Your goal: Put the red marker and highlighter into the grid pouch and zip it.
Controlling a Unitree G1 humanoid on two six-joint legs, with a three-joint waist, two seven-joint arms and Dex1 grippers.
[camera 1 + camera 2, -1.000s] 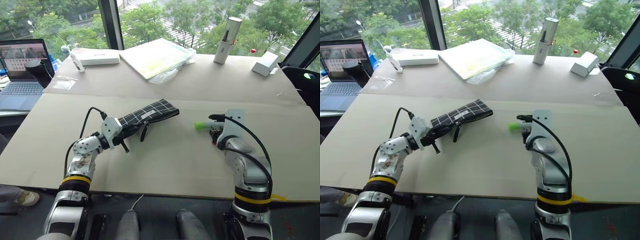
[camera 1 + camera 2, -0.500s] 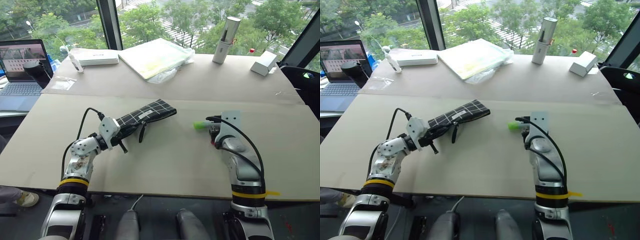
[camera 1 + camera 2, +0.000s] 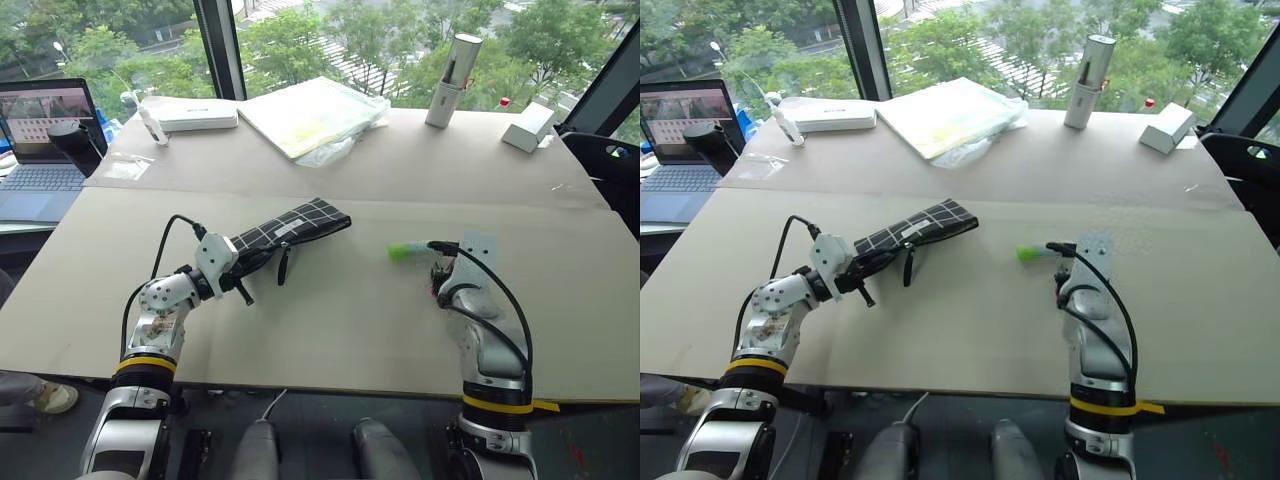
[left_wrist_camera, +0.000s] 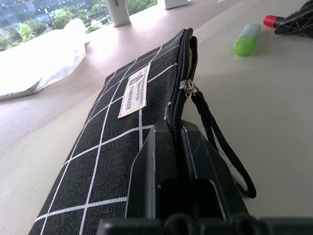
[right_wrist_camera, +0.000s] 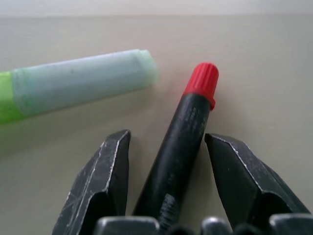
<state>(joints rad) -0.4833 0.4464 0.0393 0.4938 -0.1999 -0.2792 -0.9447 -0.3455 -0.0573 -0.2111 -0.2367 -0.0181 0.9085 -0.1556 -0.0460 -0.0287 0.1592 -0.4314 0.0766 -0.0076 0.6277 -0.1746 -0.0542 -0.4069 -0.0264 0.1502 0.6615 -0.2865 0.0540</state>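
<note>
The right gripper (image 5: 168, 161) is spread apart, its two black fingers (image 5: 105, 171) straddling the black barrel of the one red marker (image 5: 188, 122) without visible contact; nothing is grasped. One highlighter (image 5: 73, 83) is seen just beside the marker's red cap, lying flat, right of centre on the table (image 3: 330, 320). The left gripper (image 4: 178, 142) is clenched on the zipper edge of the one grid pouch (image 3: 285, 228), located left of centre in the head view. One white label (image 4: 134, 90) and one black pull cord (image 4: 220, 142) are counted on the pouch. In the upper left of the frame, one laptop (image 3: 45, 135) is visible.
</note>
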